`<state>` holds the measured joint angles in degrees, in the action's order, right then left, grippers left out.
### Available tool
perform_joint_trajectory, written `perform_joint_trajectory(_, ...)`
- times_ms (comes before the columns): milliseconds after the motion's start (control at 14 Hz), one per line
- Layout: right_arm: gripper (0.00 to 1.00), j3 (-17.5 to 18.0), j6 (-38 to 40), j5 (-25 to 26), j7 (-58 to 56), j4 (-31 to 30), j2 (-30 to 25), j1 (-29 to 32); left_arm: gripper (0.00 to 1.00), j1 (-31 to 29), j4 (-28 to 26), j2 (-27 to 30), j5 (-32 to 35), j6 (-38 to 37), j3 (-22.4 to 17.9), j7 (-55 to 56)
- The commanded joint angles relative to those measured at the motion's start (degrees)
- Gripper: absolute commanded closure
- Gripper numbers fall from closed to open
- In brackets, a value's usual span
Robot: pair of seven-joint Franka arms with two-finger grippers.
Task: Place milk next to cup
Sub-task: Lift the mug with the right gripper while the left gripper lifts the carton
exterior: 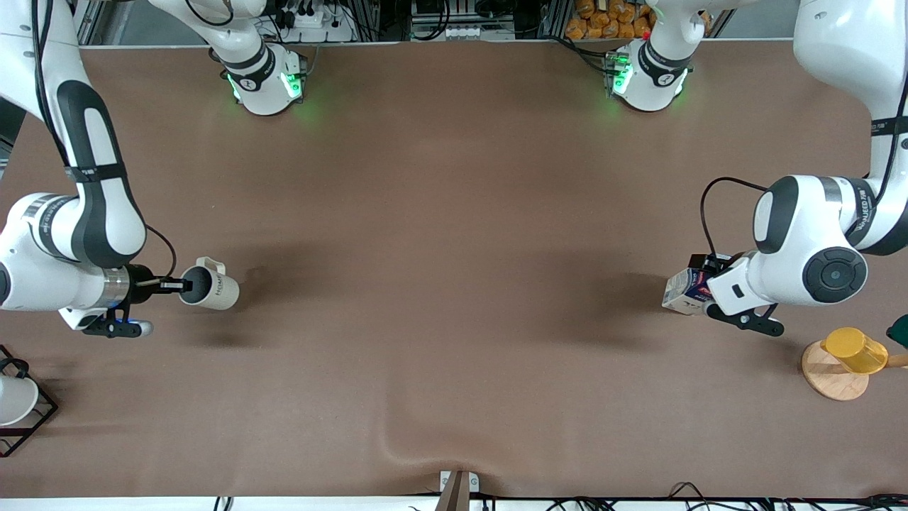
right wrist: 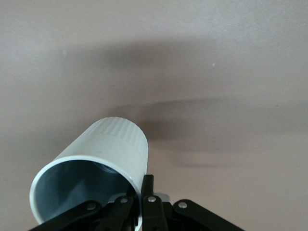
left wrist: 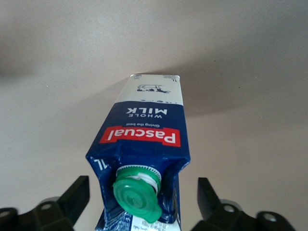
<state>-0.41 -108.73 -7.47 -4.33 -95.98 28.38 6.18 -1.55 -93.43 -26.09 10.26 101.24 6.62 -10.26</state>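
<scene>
The milk [exterior: 682,289] is a blue and white carton with a red band and green cap [left wrist: 137,195], near the left arm's end of the table. My left gripper [exterior: 707,282] is at its top, open; in the left wrist view [left wrist: 142,185] its fingers [left wrist: 77,195] stand apart on either side of the gable with gaps. The cup [exterior: 209,285], a cream mug with grey inside, is near the right arm's end. My right gripper [exterior: 181,285] is shut on its rim [right wrist: 139,185], one finger inside and one outside. The cup is off the table.
A yellow cup [exterior: 855,350] on a wooden disc [exterior: 830,376] stands nearer to the front camera than the milk, at the left arm's end. A white cup [exterior: 14,399] in a black wire rack [exterior: 39,419] sits at the right arm's end. The brown cloth has a wrinkle [exterior: 418,443] near its front edge.
</scene>
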Motion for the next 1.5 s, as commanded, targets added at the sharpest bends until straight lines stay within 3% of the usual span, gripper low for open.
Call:
perform_joint_trajectory(0,1.0,-0.12,2.73,-0.62,6.94,0.17,-2.36,-3.97,0.42,-0.03,0.0,-0.1,1.34,0.63,0.23,-0.64)
perform_joint_trajectory(71,1.0,-0.12,3.61,-0.71,11.75,0.17,-2.89,-6.16,0.62,-0.03,0.09,-0.36,1.34,0.63,0.23,-0.64)
perform_joint_trajectory(214,1.0,-0.03,4.41,-0.71,21.86,0.17,-4.03,-11.6,0.62,0.14,0.62,-0.37,1.34,0.63,0.14,-0.46)
perform_joint_trajectory(500,1.0,0.32,5.29,-2.02,44.71,2.01,-5.01,-24.08,0.9,0.14,1.32,-0.1,1.34,0.54,0.23,-1.08)
perform_joint_trajectory(786,1.0,0.23,2.32,-5.98,58.53,6.23,-2.55,-32.97,0.9,0.75,4.13,1.83,0.46,-1.82,0.58,-0.46)
perform_joint_trajectory(1143,1.0,0.23,-8.41,-6.07,69.44,6.41,2.45,-39.31,0.87,3.66,9.41,2.89,-5.33,-10.53,5.41,8.31)
perform_joint_trajectory(1429,1.0,0.23,-11.85,-5.81,77.7,13.17,9.57,-43.53,0.87,3.66,9.41,4.29,-7.27,-13.87,10.06,14.9)
